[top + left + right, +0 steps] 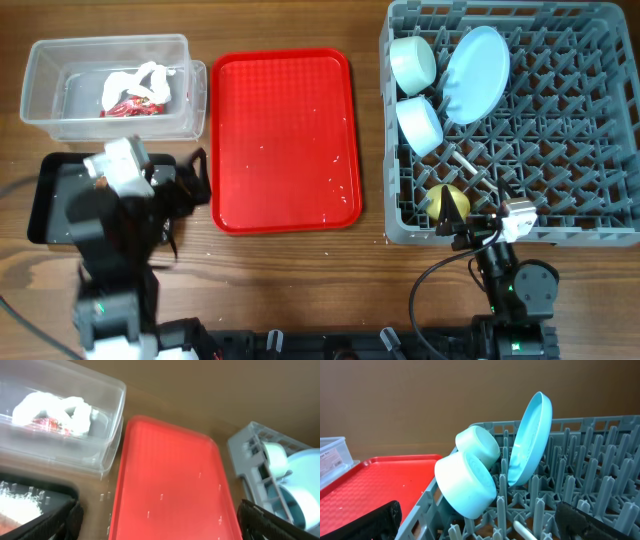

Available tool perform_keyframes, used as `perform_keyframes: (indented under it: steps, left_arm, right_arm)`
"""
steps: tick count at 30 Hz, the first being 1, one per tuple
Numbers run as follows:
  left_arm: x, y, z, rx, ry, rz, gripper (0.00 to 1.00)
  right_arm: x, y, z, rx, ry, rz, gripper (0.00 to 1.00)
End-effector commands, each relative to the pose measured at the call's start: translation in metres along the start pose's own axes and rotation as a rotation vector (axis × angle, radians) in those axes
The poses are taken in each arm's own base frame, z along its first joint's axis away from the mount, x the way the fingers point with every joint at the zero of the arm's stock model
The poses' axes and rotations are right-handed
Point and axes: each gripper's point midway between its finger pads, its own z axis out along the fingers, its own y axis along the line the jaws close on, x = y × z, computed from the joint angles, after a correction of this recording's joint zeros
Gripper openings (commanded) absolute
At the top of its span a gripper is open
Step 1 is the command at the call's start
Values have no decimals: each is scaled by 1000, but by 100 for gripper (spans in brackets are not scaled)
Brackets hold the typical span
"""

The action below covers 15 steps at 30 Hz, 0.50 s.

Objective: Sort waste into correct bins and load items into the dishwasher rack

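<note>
Left gripper (160,510): over the shallow black tray (45,200) at the near left. Jaws wide apart, nothing between them. The wrist view looks out over the flat red tray (285,140).

Right gripper (480,520): at the near edge of the dishwasher rack (570,232). Jaws wide apart, empty.

Clear tub (40,60), far left: holds the crumpled white tissue (140,82) with the red wrapper (130,105) just under it.

Black tray: white rice-like crumbs (17,502) lie inside. The arm hides the rest of it.

Red tray, centre: a few small white specks are scattered on it.

Rack, right:
- Two pale bowls (412,62) (420,123) are tipped on their sides along the left wall.
- The blue plate (477,72) stands on edge just right of them, leaning on the pegs.
- The white spoon (462,160) lies among the pegs.
- The yellow cup (445,200) sits at the near left corner.
</note>
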Motion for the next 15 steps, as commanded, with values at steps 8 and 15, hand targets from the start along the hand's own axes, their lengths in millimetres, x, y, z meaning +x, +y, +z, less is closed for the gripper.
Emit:
perform_keyframes:
  steps: [8, 15]
  left_arm:
    - [46, 18, -10, 15, -371, 111, 100]
    - [57, 24, -10, 15, -406, 112, 100]
  right_arm:
    - [-1, 3, 0, -18, -7, -16, 100]
    - [-1, 3, 0, -18, -7, -16, 100]
